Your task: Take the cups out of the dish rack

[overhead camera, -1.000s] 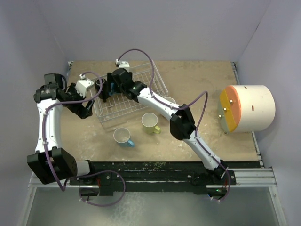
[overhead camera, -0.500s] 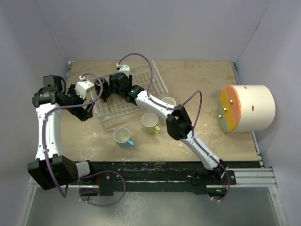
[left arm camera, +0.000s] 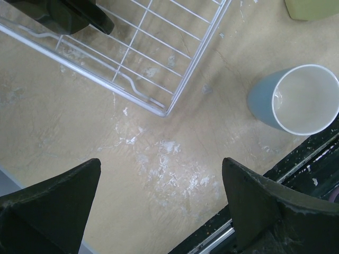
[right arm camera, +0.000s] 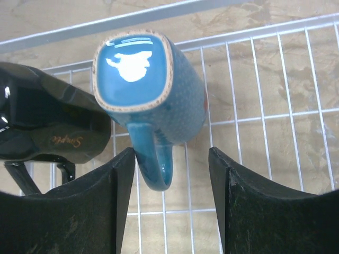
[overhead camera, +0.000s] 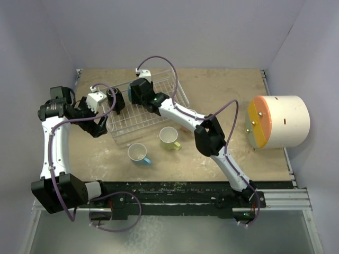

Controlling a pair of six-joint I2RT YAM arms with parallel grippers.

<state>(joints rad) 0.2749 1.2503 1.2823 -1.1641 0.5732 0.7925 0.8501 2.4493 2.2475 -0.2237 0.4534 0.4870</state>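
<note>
Tan, scuffed table (overhead camera: 228, 90) fills the floor of a white-walled booth, and the dish rack (overhead camera: 135, 119) sits toward its far left part. Well off the rack's right side lies a big cream cylinder (overhead camera: 283, 119) with an orange-yellow face turned toward the rack. The right arm (overhead camera: 212, 137) stretches diagonally over the rack's near right corner to the rack's middle, while the left arm (overhead camera: 53, 143) bends in beside the rack's left side. Over the rack's middle, the right gripper (right arm camera: 170, 153) has its fingers spread, with the handle of a blue mug (right arm camera: 148, 90) between them; neither finger visibly presses on that handle. This blue mug is inside the rack on the wire grid, its glossy base facing the wrist camera. A black mug (right arm camera: 47, 127) with small script lettering sits right beside it, closer to the rack's left wall. The left gripper (left arm camera: 161, 174) hovers just off the rack's near left corner, its claw wide apart and holding nothing. Outside the rack's near side, two cups stand upright on the table: a yellow-green mug (overhead camera: 169, 136) close to the rack's near edge, and a pale blue mug (overhead camera: 138, 153) a little nearer the arm bases.
</note>
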